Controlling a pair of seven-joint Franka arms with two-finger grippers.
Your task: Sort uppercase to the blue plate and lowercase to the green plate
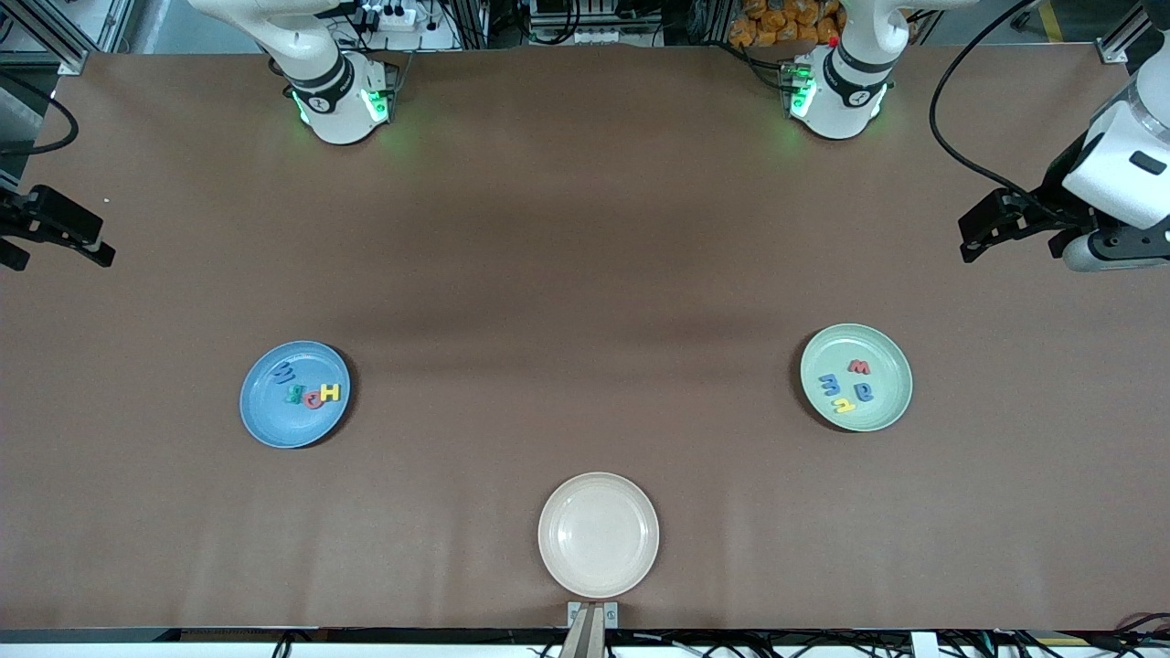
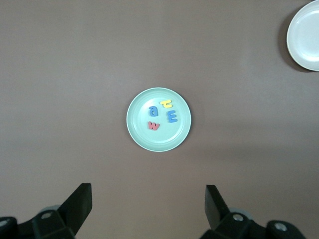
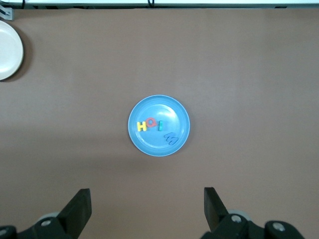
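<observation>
While both arms waited drawn back at the ends of the brown surface (image 1: 585, 228), every letter already lay on a plate. The blue plate (image 1: 294, 394) sat toward the right arm's end, and on it the four capitals lay close together: the yellow H (image 1: 329, 392), the red round letter (image 1: 313, 397) touching it, the teal I (image 1: 293, 395) next along, and the blue zigzag letter (image 1: 284, 372) a little apart, farther from the front camera than the rest. The green plate (image 1: 856, 376) sat toward the left arm's end, carrying the small letters: the red w (image 1: 859, 367), the blue a (image 1: 864, 391), the blue m (image 1: 831, 384) and the yellow hooked letter (image 1: 845, 403), which lay close to the m. A cream plate (image 1: 598, 535) stood between the two, nearer to the front camera, with nothing on it.

The left hand (image 1: 983, 233) hung high over the edge of the surface at its own end, fingers (image 2: 79, 201) spread wide and holding nothing, its wrist camera looking down on the green plate. The right hand (image 1: 64, 239) hung likewise over its own edge, fingers (image 3: 79, 204) wide apart and empty, looking down on the blue plate.
</observation>
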